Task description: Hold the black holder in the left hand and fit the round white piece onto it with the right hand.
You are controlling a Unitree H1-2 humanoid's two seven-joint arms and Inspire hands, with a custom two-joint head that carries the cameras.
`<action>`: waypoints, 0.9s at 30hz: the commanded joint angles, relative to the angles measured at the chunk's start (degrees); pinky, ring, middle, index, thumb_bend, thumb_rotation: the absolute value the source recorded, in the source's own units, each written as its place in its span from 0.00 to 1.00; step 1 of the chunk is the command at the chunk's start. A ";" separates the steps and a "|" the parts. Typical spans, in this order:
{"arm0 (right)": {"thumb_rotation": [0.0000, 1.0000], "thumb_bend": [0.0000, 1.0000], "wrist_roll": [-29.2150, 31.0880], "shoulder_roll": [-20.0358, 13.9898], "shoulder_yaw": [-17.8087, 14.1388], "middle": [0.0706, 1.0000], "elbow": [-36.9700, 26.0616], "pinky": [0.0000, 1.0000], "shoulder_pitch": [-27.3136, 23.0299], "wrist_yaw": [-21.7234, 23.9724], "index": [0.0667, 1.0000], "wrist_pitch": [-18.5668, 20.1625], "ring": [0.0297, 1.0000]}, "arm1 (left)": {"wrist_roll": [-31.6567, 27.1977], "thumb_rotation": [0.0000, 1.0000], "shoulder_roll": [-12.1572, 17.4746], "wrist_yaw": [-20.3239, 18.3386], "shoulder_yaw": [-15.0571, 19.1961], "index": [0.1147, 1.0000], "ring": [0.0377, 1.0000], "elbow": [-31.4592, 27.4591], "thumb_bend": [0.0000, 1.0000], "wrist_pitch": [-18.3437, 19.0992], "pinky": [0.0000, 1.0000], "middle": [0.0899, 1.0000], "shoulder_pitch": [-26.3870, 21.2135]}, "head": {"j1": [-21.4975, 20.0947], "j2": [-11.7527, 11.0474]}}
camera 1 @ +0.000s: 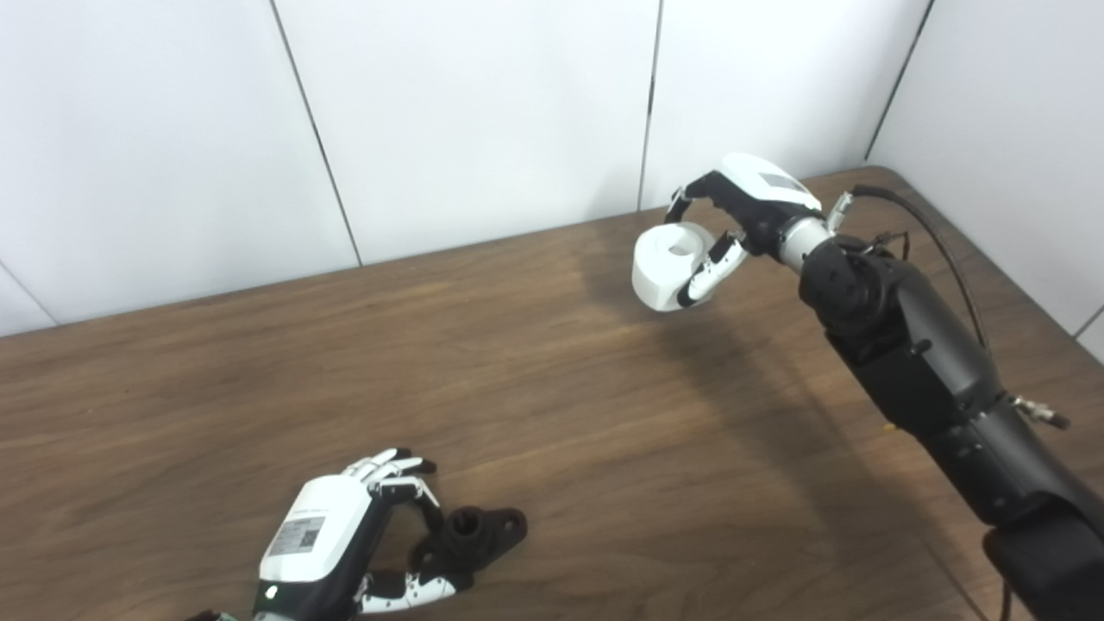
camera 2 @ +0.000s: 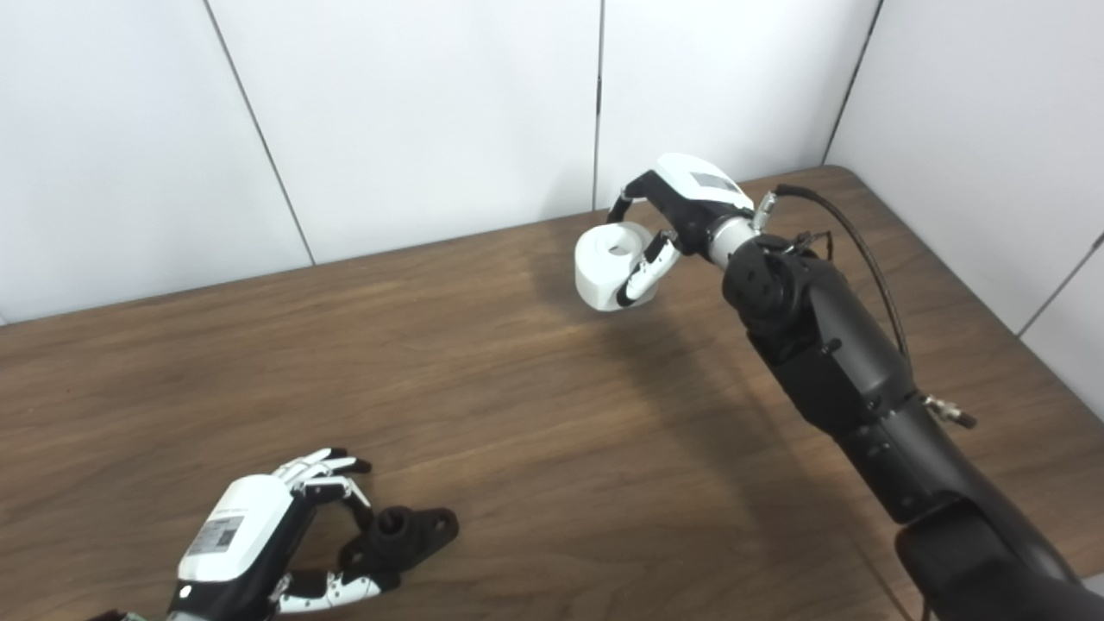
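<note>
My left robot hand (camera 1: 345,535) grasped the black plastic holder (camera 1: 473,536) on the brown wooden counter (camera 1: 552,388); my right robot hand (camera 1: 733,216) gripped the round white plastic piece (camera 1: 668,266)

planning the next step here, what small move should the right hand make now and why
Probably carry the round white piece toward the black holder. The right hand already grips the piece near the table's far edge, while the left hand has its fingers at the holder near the front, so a wide gap separates them.
</note>
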 commanded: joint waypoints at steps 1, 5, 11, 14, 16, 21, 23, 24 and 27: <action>0.13 0.52 -0.66 -1.57 -0.31 0.82 -4.79 0.84 -1.87 1.69 0.45 1.01 0.92 | 1.93 0.06 0.31 -4.51 -1.44 0.42 0.88 2.46 0.52 3.18 0.86 0.79 1.75 | 2.02 0.55; 0.13 0.52 -1.75 -0.62 0.03 0.83 -10.25 0.86 -1.55 6.02 0.45 2.26 0.94 | 2.75 0.06 -0.39 -4.67 -1.89 0.42 0.89 2.24 0.52 3.86 0.86 0.79 1.76 | 4.46 0.75; 0.13 0.52 -3.25 2.46 1.65 0.82 -17.80 0.86 -1.22 13.87 0.45 2.31 0.95 | 4.12 0.06 -1.42 -6.21 -2.71 0.42 0.89 1.61 0.52 6.00 0.88 0.80 1.28 | 7.36 1.83; 0.13 0.52 -5.51 5.56 1.06 0.83 -21.20 0.87 -0.46 18.50 0.45 2.32 0.95 | 4.53 0.06 -1.78 -6.83 -2.96 0.42 0.89 1.32 0.52 6.81 0.88 0.80 1.08 | 8.15 2.30; 0.13 0.52 -7.27 8.31 0.31 0.83 -23.66 0.87 0.59 21.90 0.45 2.32 0.96 | 4.82 0.06 -1.93 -6.97 -3.07 0.42 0.89 1.20 0.52 6.97 0.88 0.80 0.99 | 8.44 2.58; 0.13 0.52 -8.00 11.12 0.35 0.84 -27.29 0.88 2.53 25.70 0.45 2.26 0.96 | 5.49 0.06 -2.28 -7.59 -3.49 0.42 0.89 0.61 0.52 7.80 0.88 0.80 0.67 | 9.57 3.72; 0.13 0.52 -7.60 10.90 1.22 0.84 -27.85 0.88 2.85 25.68 0.45 1.97 0.96 | 5.66 0.06 -2.36 -7.76 -3.67 0.42 0.90 0.40 0.52 8.11 0.88 0.80 0.54 | 9.85 4.12; 0.14 0.53 -7.50 10.94 1.62 0.84 -28.13 0.88 3.11 25.67 0.45 1.80 0.96 | 5.72 0.06 -2.40 -7.73 -3.75 0.42 0.89 0.38 0.52 8.15 0.88 0.80 0.48 | 10.07 4.21; 0.14 0.53 -7.56 11.19 2.71 0.84 -28.85 0.88 3.91 25.62 0.45 1.52 0.96 | 5.74 0.06 -2.61 -7.63 -3.90 0.42 0.89 0.36 0.52 8.37 0.88 0.80 0.34 | 10.73 4.61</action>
